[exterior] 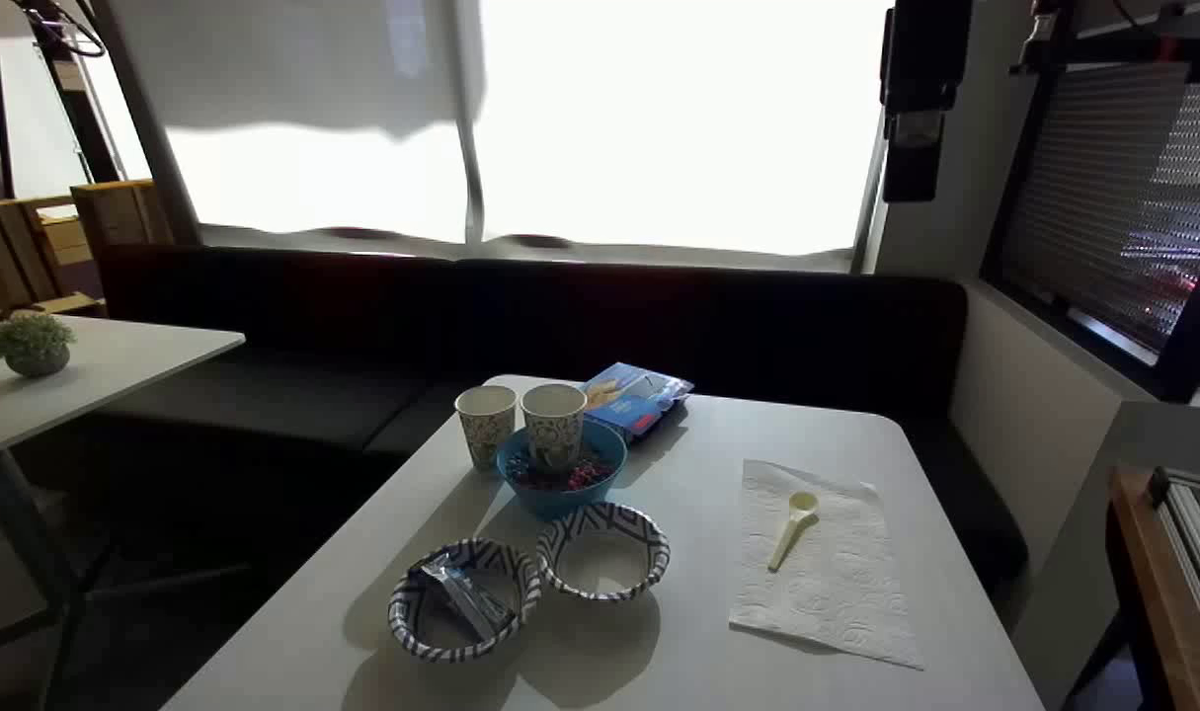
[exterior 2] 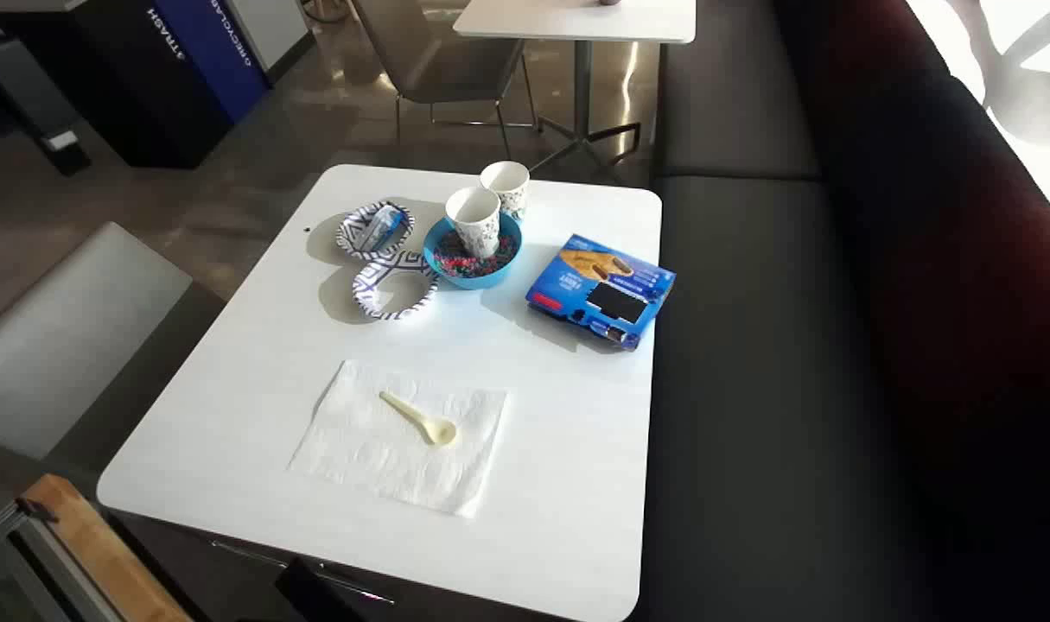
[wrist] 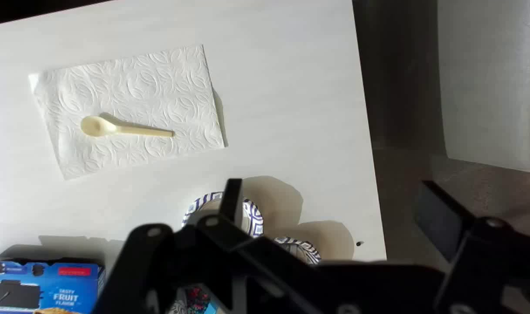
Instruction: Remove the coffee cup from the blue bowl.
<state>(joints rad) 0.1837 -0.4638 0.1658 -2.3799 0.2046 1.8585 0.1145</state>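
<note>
The coffee cup, an off-white patterned paper cup [exterior: 554,427] [exterior 2: 475,220], stands upright in the blue bowl [exterior: 562,502] [exterior 2: 483,279] in both exterior views. The bowl also holds small dark and red bits around the cup's base. A near-identical cup [exterior: 485,427] [exterior 2: 514,188] stands on the table beside the bowl. In the wrist view my gripper [wrist: 332,187] is wide open with nothing between its fingers. It hides most of the bowl [wrist: 210,308] and cup [wrist: 178,308]. In an exterior view its dark body [exterior: 913,163] hangs high at upper right, away from the cup.
Two patterned paper dishes [exterior: 604,553] [exterior: 464,600] sit beside the bowl, one holding a wrapped packet [exterior 2: 379,227]. A blue box [exterior 2: 598,289] lies near the table's bench-side edge. A pale spoon [exterior 2: 421,419] lies on a paper towel [exterior 2: 360,449]. A dark bench [exterior 2: 749,345] borders the table.
</note>
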